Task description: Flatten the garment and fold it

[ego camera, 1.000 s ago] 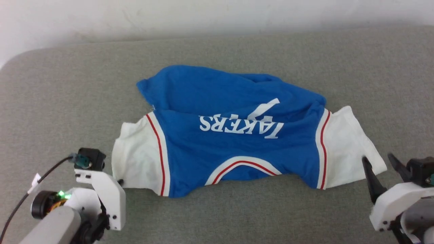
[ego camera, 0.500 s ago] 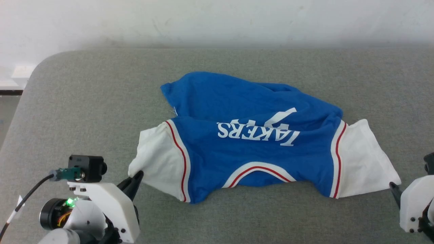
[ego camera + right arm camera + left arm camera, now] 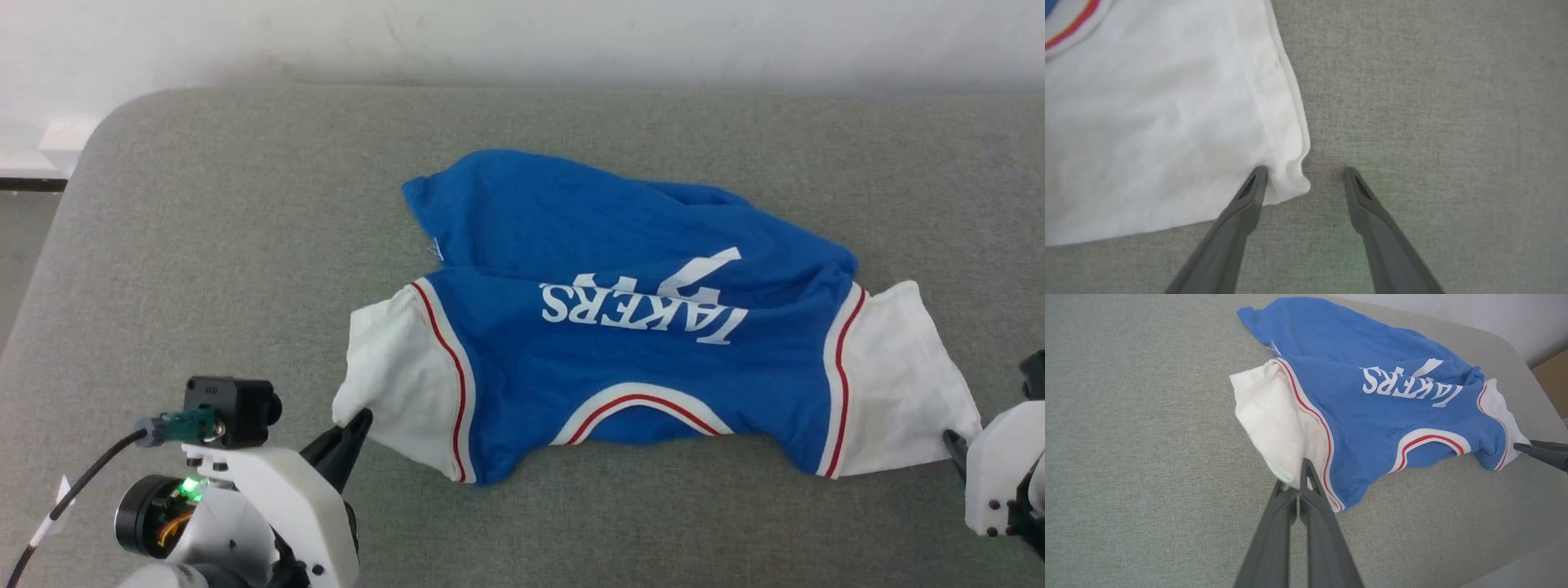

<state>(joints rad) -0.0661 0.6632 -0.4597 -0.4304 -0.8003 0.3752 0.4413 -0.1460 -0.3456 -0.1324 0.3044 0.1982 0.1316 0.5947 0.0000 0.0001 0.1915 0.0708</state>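
Head view shows the left gripper [image 3: 357,423] at the near left, its 2 dark fingers clenched on the near corner of the left white sleeve [image 3: 392,367] of the garment [image 3: 620,359]; the left wrist view confirms the pinch, with the cloth drawn up into a small peak at the tips. The right wrist view shows the right gripper [image 3: 1304,171] at the near right with its jaws spread wide and nothing grasped: 1 fingertip [image 3: 1259,173] touches the near corner of the right white sleeve [image 3: 1167,122], the other stands apart over bare cloth of the grey padded surface [image 3: 204,245], and the sleeve's corner lies between them. The garment lies across the middle of that surface, sleeves out to the left and right, each edged by a thin red stripe. Its curved neckline trim [image 3: 641,400] faces the near edge. Just beyond it the white LAKERS lettering [image 3: 641,310] reads upside down. Farther still, the blue body is bunched and folded over itself, with part of a white numeral showing in the crease. Beyond the surface's far edge stands a pale wall [image 3: 522,33].
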